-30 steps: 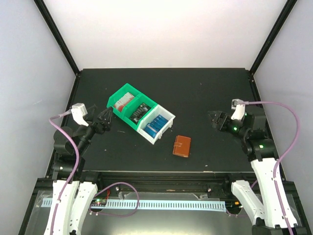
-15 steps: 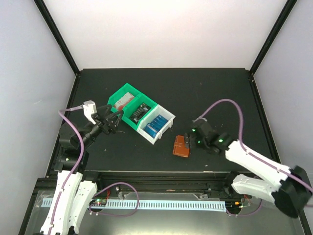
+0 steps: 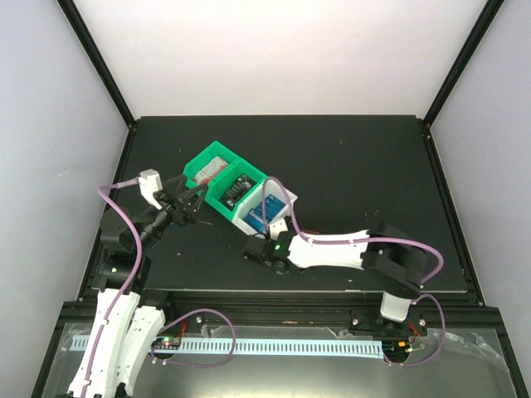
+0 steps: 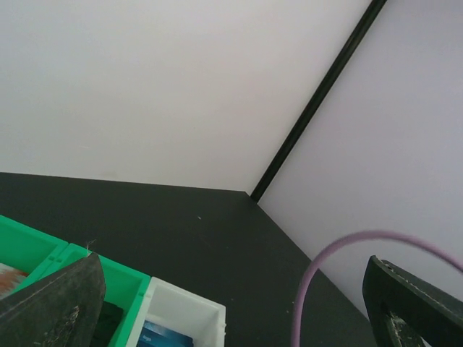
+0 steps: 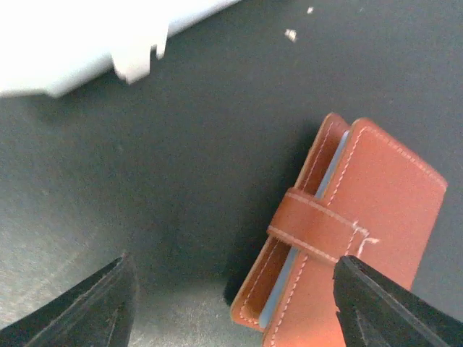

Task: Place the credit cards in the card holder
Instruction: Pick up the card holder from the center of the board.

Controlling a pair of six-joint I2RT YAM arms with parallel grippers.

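Note:
The credit cards lie in a row of three bins: red-and-white ones (image 3: 213,168) in the far green bin, black ones (image 3: 236,189) in the middle green bin, blue ones (image 3: 262,212) in the white bin. A blue card (image 4: 163,336) shows in the left wrist view. My left gripper (image 3: 189,205) hovers open just left of the bins, holding nothing. My right gripper (image 3: 255,249) is stretched across to the bins' near side and is open and empty. The brown card holder (image 5: 347,238) lies shut on the table, strap across it, near the right fingertip (image 5: 394,307). The arm hides it from above.
The green bins (image 3: 199,166) and the white bin (image 3: 286,199) sit at an angle left of the table's middle. The white bin's corner (image 5: 137,61) is close above my right gripper. A purple cable (image 4: 311,282) arcs over the table. Black frame posts stand at the back corners.
My right arm has swung from the table's right side across to the left and now covers the card holder. My left gripper has edged right toward the bins.

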